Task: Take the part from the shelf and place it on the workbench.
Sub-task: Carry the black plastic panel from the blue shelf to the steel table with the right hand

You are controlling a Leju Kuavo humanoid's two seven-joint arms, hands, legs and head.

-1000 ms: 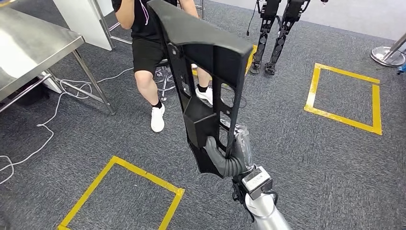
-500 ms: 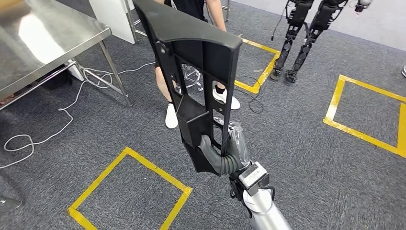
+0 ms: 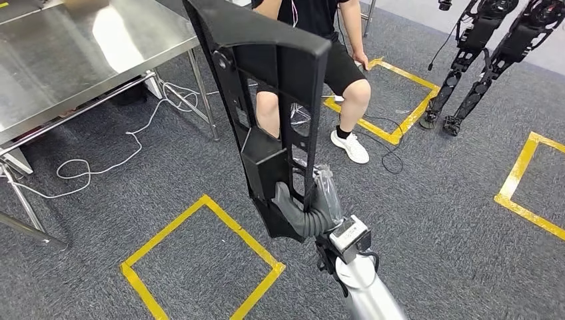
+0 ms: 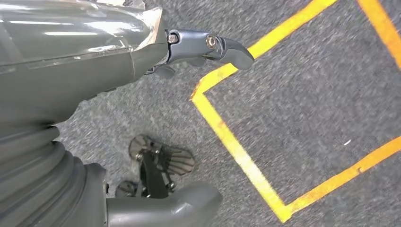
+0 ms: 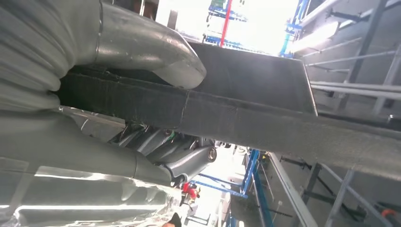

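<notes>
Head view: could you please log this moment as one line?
right hand: holds part upright | left hand: empty | workbench: ahead-left | part not placed

From my head view the light is even and bright, falling from above. The steel workbench [image 3: 80, 60] throws back a white glare patch near its far end, and the carpet beneath it lies in soft shadow. My left wrist view is slightly smeared across the carpet. In my right wrist view the background behind the part [image 5: 265, 118] is blown out white.

A seated person [image 3: 320, 40], white cable [image 3: 113, 157] and yellow floor squares [image 3: 203, 257] on grey carpet [image 3: 433, 220].
</notes>
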